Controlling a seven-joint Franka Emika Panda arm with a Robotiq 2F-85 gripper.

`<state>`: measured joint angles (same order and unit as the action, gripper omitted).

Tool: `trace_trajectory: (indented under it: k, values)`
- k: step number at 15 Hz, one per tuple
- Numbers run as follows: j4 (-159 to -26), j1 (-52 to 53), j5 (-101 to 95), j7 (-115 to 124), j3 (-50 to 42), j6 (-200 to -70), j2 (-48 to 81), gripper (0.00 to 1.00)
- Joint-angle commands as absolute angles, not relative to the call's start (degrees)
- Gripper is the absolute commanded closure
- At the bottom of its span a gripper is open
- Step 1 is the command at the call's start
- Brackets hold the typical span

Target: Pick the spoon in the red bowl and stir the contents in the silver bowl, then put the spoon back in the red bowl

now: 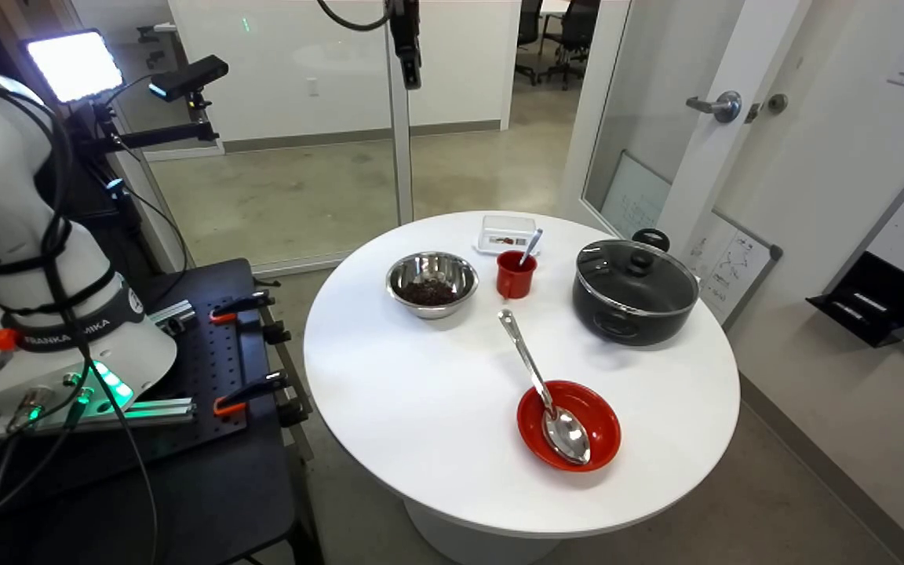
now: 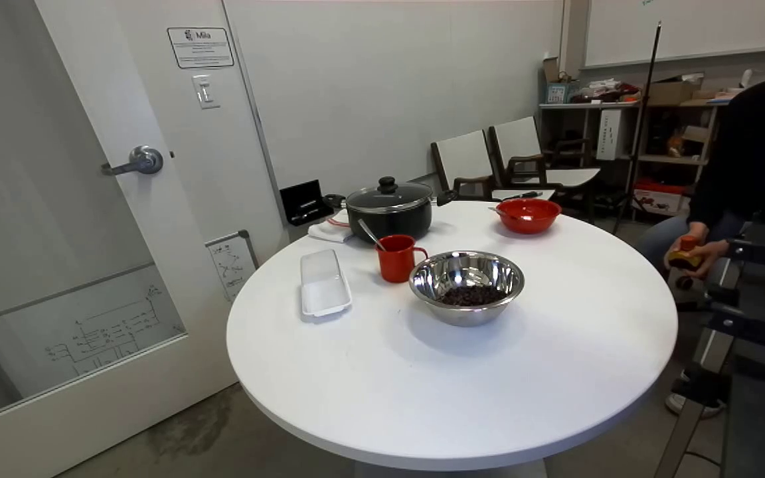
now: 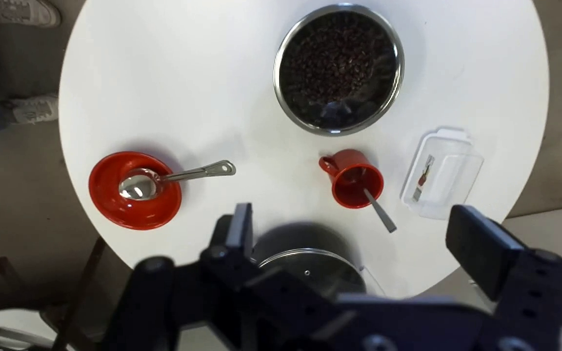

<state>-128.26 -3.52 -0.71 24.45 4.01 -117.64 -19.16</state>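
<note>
1. The spoon point(image 3: 190, 173) is found head-down in the red bowl point(image 1: 603, 428), its handle laid over the rim and the free end raised clear of the surface point(image 1: 413, 408).
2. The fingers point(image 3: 481, 248) are spread wide; nothing is held between them.
3. In the wrist view, the spoon is located left of the gap. Its long axis is set nearly parallel to the closing line, the free end directed toward the fingers. A rotation, a leftward shift and a descent are judged necessary before the handle can be gripped across.
4. The spread is shown in the wrist view; in an exterior view the fingers point(image 1: 411, 74) are seen edge-on, high above the surface.
5. In an exterior view, the contents point(image 2: 472, 296) of the silver bowl point(image 2: 466, 316) are clearly shown, but the spoon's head cannot be made out.
</note>
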Motion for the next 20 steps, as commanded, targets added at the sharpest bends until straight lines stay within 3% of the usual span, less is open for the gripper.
trace_trajectory:
  k: [1, 9, 14, 20]
  values:
    - [-124.79, -5.66, -5.75, 37.71, 6.57, -119.75, -11.87, 0.0]
    - [-120.06, -3.9, -18.27, 61.63, 5.3, -111.57, -0.38, 0.0]
    - [-117.38, 1.95, -28.76, 61.95, 5.52, -104.77, 7.75, 0.0]
    - [-116.3, 6.95, -45.95, 60.33, 4.26, -106.59, 14.46, 0.0]
